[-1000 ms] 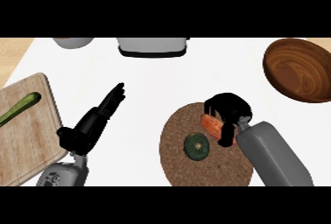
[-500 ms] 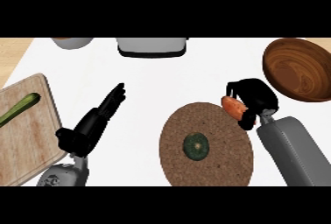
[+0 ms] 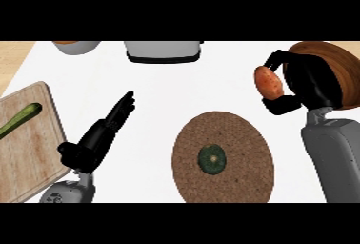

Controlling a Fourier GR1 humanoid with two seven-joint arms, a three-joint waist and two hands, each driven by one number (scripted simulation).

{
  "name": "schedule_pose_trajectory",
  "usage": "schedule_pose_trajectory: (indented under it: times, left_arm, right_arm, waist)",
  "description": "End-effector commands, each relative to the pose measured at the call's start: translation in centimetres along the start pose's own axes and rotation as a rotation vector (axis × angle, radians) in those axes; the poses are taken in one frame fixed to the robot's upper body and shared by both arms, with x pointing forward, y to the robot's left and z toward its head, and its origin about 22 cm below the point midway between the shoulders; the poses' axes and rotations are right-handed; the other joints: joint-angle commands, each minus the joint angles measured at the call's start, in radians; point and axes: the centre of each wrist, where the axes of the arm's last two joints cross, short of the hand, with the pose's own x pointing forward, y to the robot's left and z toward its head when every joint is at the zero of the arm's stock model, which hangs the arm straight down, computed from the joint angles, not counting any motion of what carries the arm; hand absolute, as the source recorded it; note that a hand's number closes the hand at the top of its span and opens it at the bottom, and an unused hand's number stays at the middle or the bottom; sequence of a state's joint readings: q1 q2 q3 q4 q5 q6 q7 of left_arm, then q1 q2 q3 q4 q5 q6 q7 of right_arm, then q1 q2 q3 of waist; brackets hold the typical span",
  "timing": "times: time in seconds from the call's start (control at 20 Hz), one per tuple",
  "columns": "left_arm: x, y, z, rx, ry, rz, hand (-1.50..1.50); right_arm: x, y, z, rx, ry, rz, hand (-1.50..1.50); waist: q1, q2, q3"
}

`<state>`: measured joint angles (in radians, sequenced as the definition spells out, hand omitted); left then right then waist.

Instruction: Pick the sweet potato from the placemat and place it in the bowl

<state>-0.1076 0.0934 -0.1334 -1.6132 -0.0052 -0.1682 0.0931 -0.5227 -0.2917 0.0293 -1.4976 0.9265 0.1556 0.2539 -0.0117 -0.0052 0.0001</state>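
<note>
Orange-brown and oblong, the sweet potato [image 3: 268, 81] is being held by the right hand [image 3: 309, 81], whose fingers and thumb are being curled round it, 1 part pinching at its upper end and another at its lower end. Its long axis is being kept nearly upright in the head view, tipped slightly. It is being carried over the white counter [image 3: 162, 90], well apart from the cork placemat [image 3: 239, 138], on which only 1 round green vegetable [image 3: 212, 158] is lying. The wooden bowl [image 3: 345, 57] is lying just to the right of the sweet potato, with the palm sitting between the 2 and partly covering the bowl's rim. The coming move is therefore being judged as a short shift to the right until the sweet potato is hanging over the bowl's hollow. The left hand [image 3: 98, 136] is resting well apart near the cutting board [image 3: 32, 157], fingers straight and pressed together, and is not being needed. A green vegetable [image 3: 19, 119] is lying on that board.
</note>
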Motion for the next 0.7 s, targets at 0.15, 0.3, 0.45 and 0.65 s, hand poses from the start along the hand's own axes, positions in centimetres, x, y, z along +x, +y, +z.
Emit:
schedule_pose_trajectory:
  times: [0.15, 0.3, 0.45, 0.65]
  left_arm:
    - [-1.4, -2.5, -0.3, -0.005, 0.017, -0.016, 0.0]
    - [-0.8, 0.5, -0.7, -0.02, 0.002, -0.01, 0.0]
    - [-0.6, -0.6, -0.4, -0.022, -0.008, -0.009, 0.0]
    - [0.9, 0.3, -0.7, -0.027, -0.01, -0.008, 0.0]
  right_arm:
    - [-1.2, -4.3, -1.1, -0.149, 0.086, -0.186, 1.5]
    - [-4.7, -4.7, -1.4, -0.157, 0.138, -0.127, 1.5]
    - [-5.9, -6.5, -3.3, -0.168, 0.179, -0.008, 1.5]
    - [-9.2, -5.4, -4.0, -0.286, 0.187, 0.112, 1.5]
  waist:
    - [0.012, 0.005, 0.0]
    - [0.014, 0.006, 0.0]
    - [0.019, 0.007, 0.0]
    - [0.027, 0.01, 0.0]
